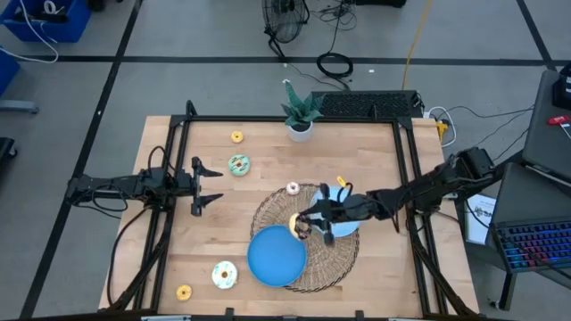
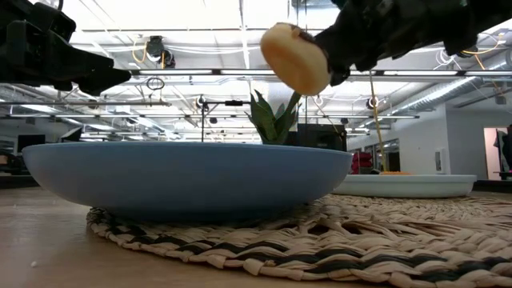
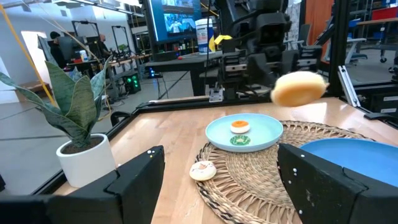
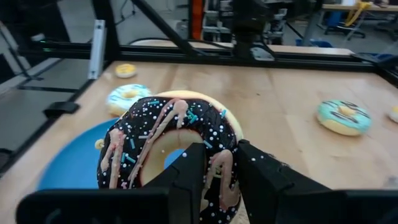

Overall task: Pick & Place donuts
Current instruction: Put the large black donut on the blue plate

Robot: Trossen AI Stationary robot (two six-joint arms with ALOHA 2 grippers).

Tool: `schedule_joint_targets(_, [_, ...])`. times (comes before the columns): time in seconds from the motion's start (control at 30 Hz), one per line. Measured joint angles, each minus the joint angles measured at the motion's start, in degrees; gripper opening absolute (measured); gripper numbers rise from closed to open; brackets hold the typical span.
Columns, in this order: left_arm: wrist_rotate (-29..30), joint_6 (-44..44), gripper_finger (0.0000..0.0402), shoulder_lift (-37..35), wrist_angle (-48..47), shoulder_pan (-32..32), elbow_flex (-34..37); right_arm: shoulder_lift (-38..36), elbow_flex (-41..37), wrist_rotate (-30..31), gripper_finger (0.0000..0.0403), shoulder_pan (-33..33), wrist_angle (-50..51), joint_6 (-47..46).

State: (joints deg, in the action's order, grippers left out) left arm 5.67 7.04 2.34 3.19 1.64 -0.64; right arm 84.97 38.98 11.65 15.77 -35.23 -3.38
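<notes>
The right gripper (image 1: 306,225) holds a chocolate-iced donut with sprinkles (image 4: 171,149) above the rim of the big round blue plate (image 1: 277,256), while the left gripper (image 1: 207,185) waits wide open near the table's left edge.

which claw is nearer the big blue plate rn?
Right. The right claw, holding a chocolate donut, hangs just past the plate's far rim. The left claw waits open off the mat, well away near the table's left side.

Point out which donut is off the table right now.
The chocolate-iced donut with sprinkles, held in the right gripper above the big blue plate; the others rest on wood, mat or small plate.
</notes>
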Motion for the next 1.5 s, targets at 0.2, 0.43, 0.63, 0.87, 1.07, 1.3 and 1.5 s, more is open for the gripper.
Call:
schedule_joint_targets(0.2, [0.0, 0.0, 0.0306, 0.0, 0.0, 0.0, 0.0, 0.0, 0.0, 0.0, 0.0078, 2.5, -0.2, 0.0])
schedule_joint_targets(0.43, [0.0, 0.0, 0.0306, 0.0, 0.0, 0.0, 0.0, 0.0, 0.0, 0.0, 0.0078, 5.0, -0.2, -0.4])
schedule_joint_targets(0.63, [0.0, 0.0, 0.0306, 0.0, 0.0, 0.0, 0.0, 0.0, 0.0, 0.0, 0.0078, 7.7, -0.2, -0.4])
schedule_joint_targets(0.87, [0.0, 0.0, 0.0306, 0.0, 0.0, 0.0, 0.0, 0.0, 0.0, 0.0, 0.0078, 10.3, -0.2, -1.9])
schedule_joint_targets(1.07, [0.0, 0.0, 0.0306, 0.0, 0.0, 0.0, 0.0, 0.0, 0.0, 0.0, 0.0078, 10.8, -0.2, -1.8])
schedule_joint_targets(1.3, [0.0, 0.0, 0.0306, 0.0, 0.0, 0.0, 0.0, 0.0, 0.0, 0.0, 0.0078, 10.8, -0.2, -1.7])
schedule_joint_targets(1.5, [0.0, 0.0, 0.0306, 0.0, 0.0, 0.0, 0.0, 0.0, 0.0, 0.0, 0.0078, 10.8, -0.1, -1.7])
